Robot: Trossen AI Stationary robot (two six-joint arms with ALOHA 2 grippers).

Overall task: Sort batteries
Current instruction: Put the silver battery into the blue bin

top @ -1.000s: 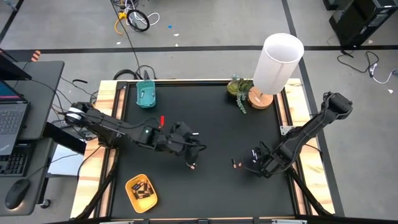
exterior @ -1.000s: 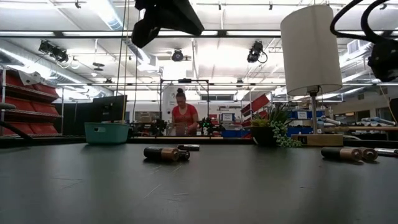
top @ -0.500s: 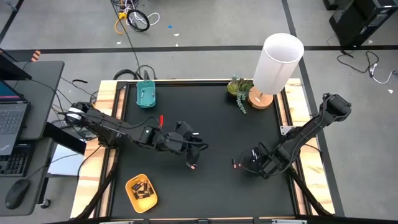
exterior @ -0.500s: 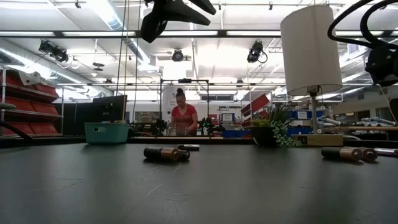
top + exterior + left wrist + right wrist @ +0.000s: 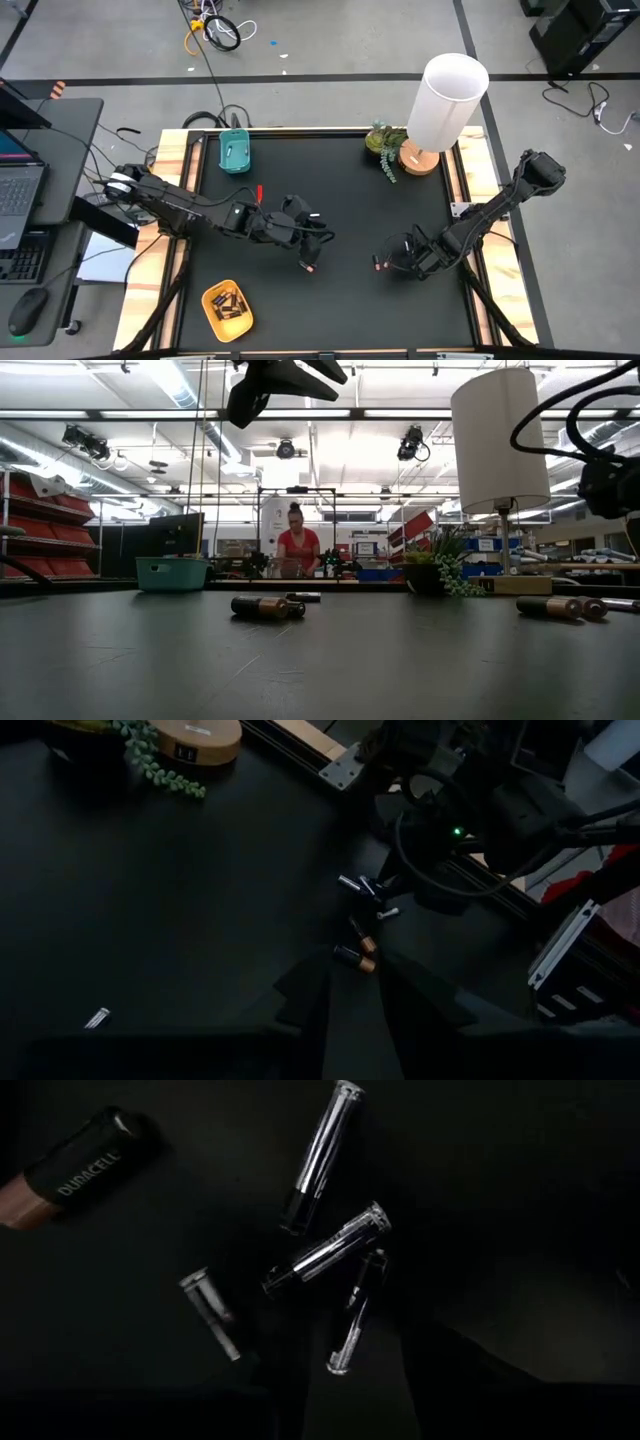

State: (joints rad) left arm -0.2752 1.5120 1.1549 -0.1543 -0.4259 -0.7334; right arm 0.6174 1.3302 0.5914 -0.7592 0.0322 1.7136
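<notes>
Near the table's right side, several batteries lie flat on the black table (image 5: 330, 170). Three or more pale silvery ones (image 5: 325, 1252) and a dark one with a copper end (image 5: 75, 1165) show in the right wrist view. My right gripper (image 5: 358, 1390) points down over them, open, with one silvery battery (image 5: 355, 1325) lying between its fingers. My left gripper (image 5: 352, 1020) hangs high over mid-table, open, with nothing between its fingers. Below it lies a dark battery (image 5: 308, 265), also seen in the low view (image 5: 260, 605). A silvery battery (image 5: 97, 1017) lies apart on the far side.
A yellow tray (image 5: 212, 318) with several batteries sits near the front left. A teal tray (image 5: 234, 152) stands at the far left. A white lamp (image 5: 445, 100) and a small plant (image 5: 382, 145) stand at the far right. A person stands in the room beyond.
My left gripper has opened while staying high over mid-table. My right gripper has sunk a little toward the batteries and shifted slightly toward the table's left. The batteries have not moved.
</notes>
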